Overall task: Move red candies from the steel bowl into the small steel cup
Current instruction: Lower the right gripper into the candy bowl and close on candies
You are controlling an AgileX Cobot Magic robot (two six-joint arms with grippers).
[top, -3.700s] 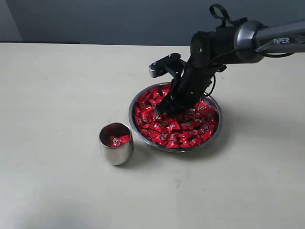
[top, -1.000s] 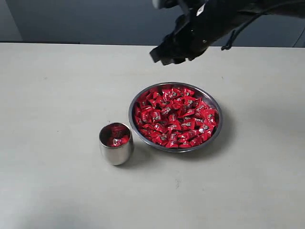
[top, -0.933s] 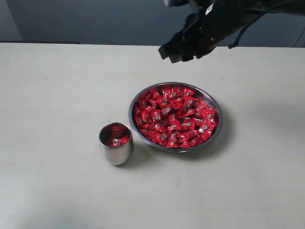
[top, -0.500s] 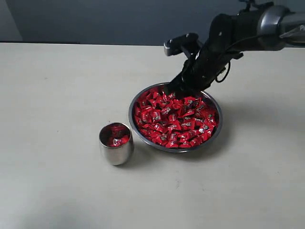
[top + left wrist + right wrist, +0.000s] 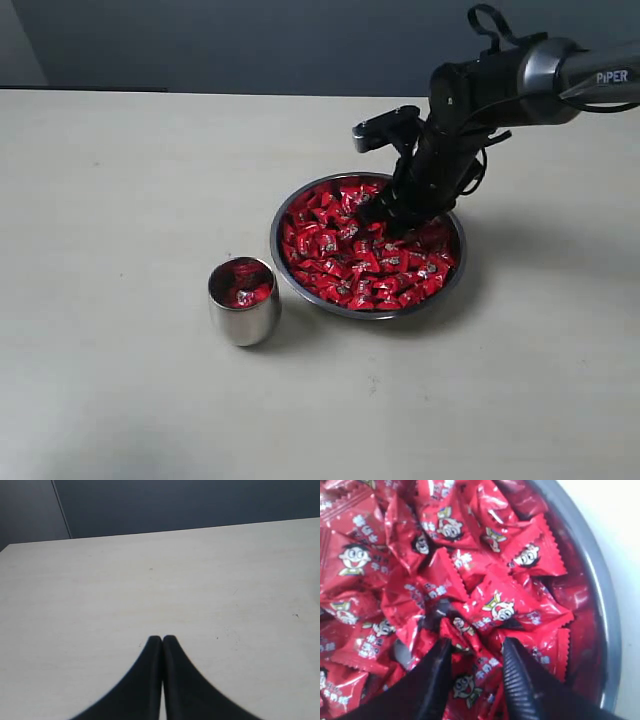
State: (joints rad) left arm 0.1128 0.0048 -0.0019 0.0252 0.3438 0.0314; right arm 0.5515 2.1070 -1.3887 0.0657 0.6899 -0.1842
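Fingers apart, the black right gripper [image 5: 386, 220] stood in the shiny red wrapped candies [image 5: 345, 258] filling the wide shallow steel bowl [image 5: 274, 240] right of centre (one candy sat between the fingers). The small rounded steel cup [image 5: 243, 312] stood just lower-left of the bowl; the black left gripper [image 5: 162, 641] had its fingers together.

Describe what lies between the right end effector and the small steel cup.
In the exterior view: red candies heaped in the steel bowl, then its rim, close beside the small steel cup.

right tool [image 5: 388, 214] lowered, tips among red candies [image 5: 345, 258]
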